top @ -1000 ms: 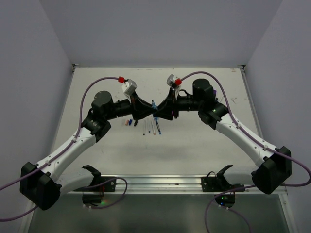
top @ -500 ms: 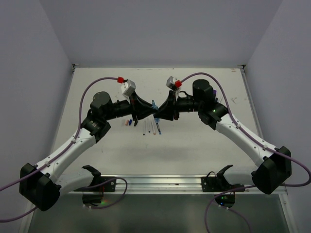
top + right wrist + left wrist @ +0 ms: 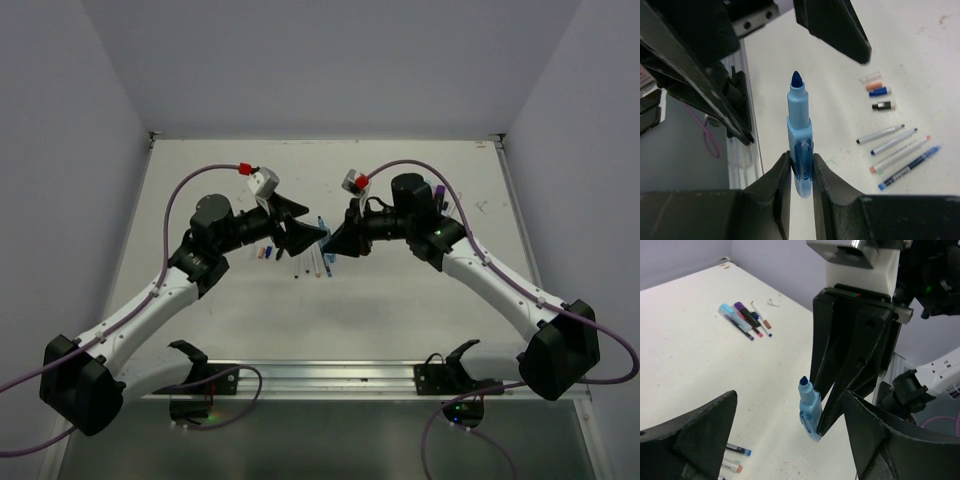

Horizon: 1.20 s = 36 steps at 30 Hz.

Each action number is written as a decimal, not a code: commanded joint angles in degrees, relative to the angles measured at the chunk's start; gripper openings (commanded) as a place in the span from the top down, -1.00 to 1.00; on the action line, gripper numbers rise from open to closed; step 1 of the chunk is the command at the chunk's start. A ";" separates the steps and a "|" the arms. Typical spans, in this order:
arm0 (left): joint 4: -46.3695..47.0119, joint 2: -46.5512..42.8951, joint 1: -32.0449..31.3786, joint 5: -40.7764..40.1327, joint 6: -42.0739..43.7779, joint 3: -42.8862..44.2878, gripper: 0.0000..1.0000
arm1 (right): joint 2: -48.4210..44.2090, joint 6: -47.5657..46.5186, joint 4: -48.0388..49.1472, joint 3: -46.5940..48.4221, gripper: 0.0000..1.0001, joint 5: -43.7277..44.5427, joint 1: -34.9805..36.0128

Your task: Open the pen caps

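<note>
Our right claw (image 3: 801, 163) pinches the uncapped blue marker (image 3: 800, 115) by its end, left claw (image 3: 790, 401) spread nearby; a bump could knock it loose.

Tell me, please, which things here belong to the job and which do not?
Job: blue marker in right gripper; left gripper; loose caps; uncapped pens; far pens.
Not job: rail; black brackets.
</note>
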 commanded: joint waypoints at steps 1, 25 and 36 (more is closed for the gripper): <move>-1.83 -2.34 0.75 -7.86 0.93 -0.78 -0.81 | -0.09 -0.36 -4.73 -1.51 1.00 6.50 -1.63; -24.52 -9.64 12.00 -47.42 9.54 -3.15 -1.00 | 37.88 7.64 -14.76 12.63 1.00 15.39 -6.73; -23.99 -9.28 12.09 -46.81 9.89 -3.42 -1.00 | 36.84 11.59 -14.49 7.98 0.28 20.48 -10.07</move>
